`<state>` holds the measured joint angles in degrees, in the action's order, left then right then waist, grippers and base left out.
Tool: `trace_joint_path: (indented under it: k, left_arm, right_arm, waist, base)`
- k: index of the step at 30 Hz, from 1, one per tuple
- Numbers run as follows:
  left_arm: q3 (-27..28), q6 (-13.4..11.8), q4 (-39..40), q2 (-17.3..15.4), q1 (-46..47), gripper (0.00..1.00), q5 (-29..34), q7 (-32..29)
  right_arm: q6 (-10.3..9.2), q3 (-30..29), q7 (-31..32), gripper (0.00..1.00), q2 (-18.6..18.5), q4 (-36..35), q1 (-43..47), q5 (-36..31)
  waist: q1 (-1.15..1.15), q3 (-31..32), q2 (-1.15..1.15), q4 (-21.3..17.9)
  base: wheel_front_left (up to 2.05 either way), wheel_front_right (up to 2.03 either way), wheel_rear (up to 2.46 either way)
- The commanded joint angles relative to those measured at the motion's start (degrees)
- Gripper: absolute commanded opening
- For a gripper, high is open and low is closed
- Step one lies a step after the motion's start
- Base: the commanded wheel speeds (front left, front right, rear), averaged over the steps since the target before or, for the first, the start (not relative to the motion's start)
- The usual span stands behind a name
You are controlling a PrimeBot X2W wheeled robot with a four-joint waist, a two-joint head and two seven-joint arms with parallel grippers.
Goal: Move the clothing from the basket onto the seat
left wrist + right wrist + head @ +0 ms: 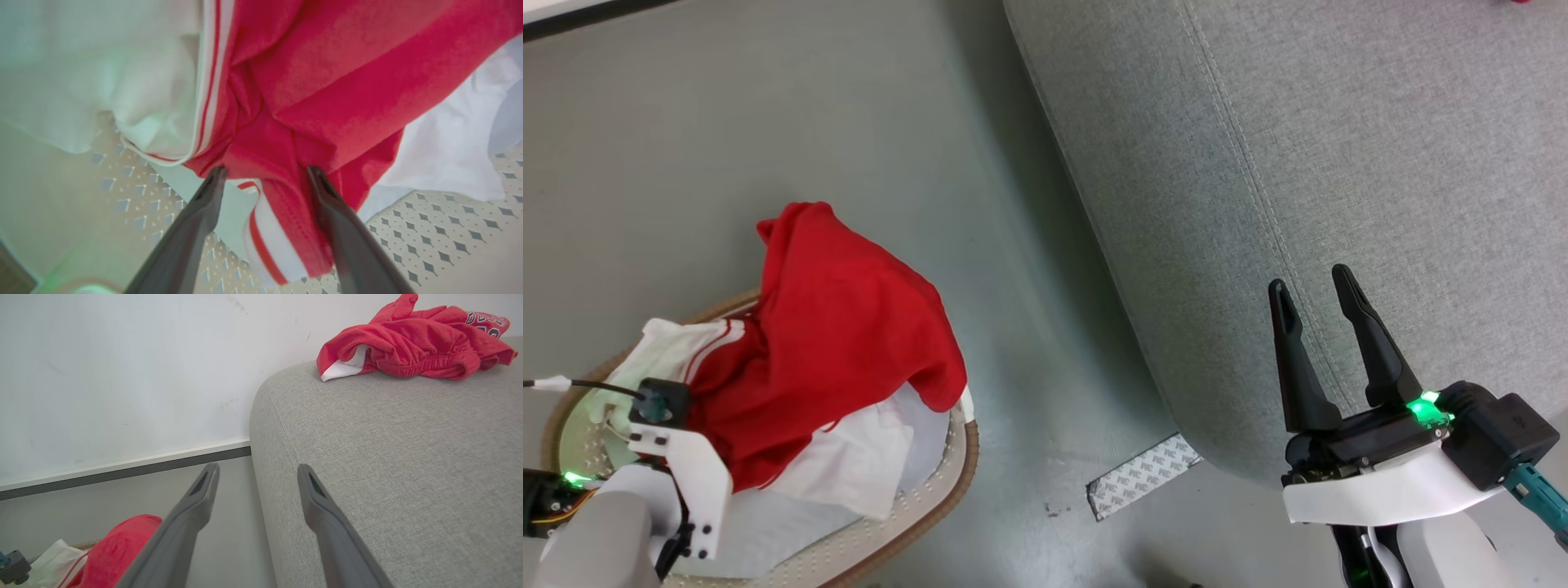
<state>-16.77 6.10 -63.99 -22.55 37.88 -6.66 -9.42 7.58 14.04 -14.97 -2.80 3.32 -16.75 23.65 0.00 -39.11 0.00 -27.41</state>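
Red clothing with white panels and stripe trim is heaped in the white basket at the lower left of the head view. My left gripper is down inside the basket, open, its fingers on either side of a red fold with a white striped hem. The perforated basket wall lies under the cloth. My right gripper is open and holds nothing, hovering at the rounded edge of the grey seat. In the right wrist view another red garment lies on the seat.
Grey floor separates the basket from the seat. A strip of patterned tape lies on the floor by the seat's corner. A white wall with a dark skirting strip stands behind the seat.
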Motion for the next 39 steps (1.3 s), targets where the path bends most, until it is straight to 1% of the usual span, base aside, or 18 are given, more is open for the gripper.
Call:
trace_joint_path:
  k: [1,11,21,24,25,26,27,28,29,30,39]
  left_arm:
    - [0.0,0.2,-0.3,-0.8,0.8,1.0,-0.3,-0.3]
    - [-0.7,0.3,-1.2,-1.3,1.8,1.0,-1.2,-2.2]
    - [-1.9,0.3,-1.3,-0.3,3.2,1.0,-1.6,-2.3]
    - [-2.3,0.7,-1.3,0.2,4.0,1.0,-2.0,-2.3]
    - [-2.4,0.8,-1.3,0.3,4.1,0.88,-2.1,-2.0]
    - [-2.5,0.9,-1.2,0.3,4.2,0.71,-2.1,-1.9]
    - [-2.6,0.6,-1.0,0.1,4.4,0.45,-2.2,-1.4]
    - [-2.7,0.7,-0.8,-0.3,4.5,0.25,-2.2,-1.0]
    - [-2.9,0.8,-0.6,-0.6,4.5,0.03,-2.4,-0.6]
    - [-3.1,0.8,-0.5,-0.6,4.5,0.0,-2.5,-0.1]
    - [-4.3,1.3,0.4,-0.1,3.9,0.0,-3.9,2.3]
  right_arm:
    - [-0.17,-0.1,-0.1,1.0,0.0,-0.4,-0.8,0.3]
    - [-0.17,-0.6,-0.1,1.0,0.0,-1.0,-0.5,0.6]
    - [-0.17,-1.5,-0.1,1.0,0.0,-2.1,-0.7,0.0]
    - [-0.17,-1.7,-0.1,1.0,0.0,-2.5,-0.9,0.0]
    - [-0.17,-1.8,-0.1,1.0,0.0,-2.5,-1.0,0.0]
    - [-0.17,-1.8,-0.1,1.0,0.0,-2.5,-1.0,0.1]
    - [-0.17,-1.8,-0.1,1.0,0.0,-2.4,-1.1,0.1]
    - [-0.17,-1.7,-0.1,1.0,0.0,-2.2,-1.2,0.1]
    - [-0.17,-1.6,-0.1,1.0,0.0,-2.1,-1.2,0.1]
    - [-0.17,-1.5,-0.1,1.0,0.0,-1.8,-1.4,0.2]
    - [-0.17,-0.2,-0.2,1.0,0.0,-0.7,-2.1,1.2]
  waist:
    - [0.0,-0.3,0.0,-0.2]
    - [0.0,-2.1,0.0,0.2]
    - [0.0,-5.4,0.0,1.4]
    - [0.0,-6.2,0.0,1.8]
    - [0.0,-6.3,0.0,1.8]
    - [0.0,-6.5,0.0,1.9]
    - [0.0,-6.6,0.0,2.0]
    - [0.0,-6.7,0.0,2.0]
    - [0.0,-6.6,0.0,2.0]
    - [0.0,-6.5,0.0,1.9]
    - [0.0,-3.9,0.0,1.2]
  base:
    - [0.0,0.0,0.0]
    - [0.0,0.0,0.0]
    - [0.0,0.0,0.0]
    - [0.0,0.0,0.0]
    - [0.0,0.0,0.0]
    - [0.0,0.0,0.0]
    - [0.0,0.0,0.0]
    - [0.0,0.0,0.0]
    - [0.0,0.0,0.0]
    - [0.0,0.0,0.0]
    - [0.0,0.0,0.0]
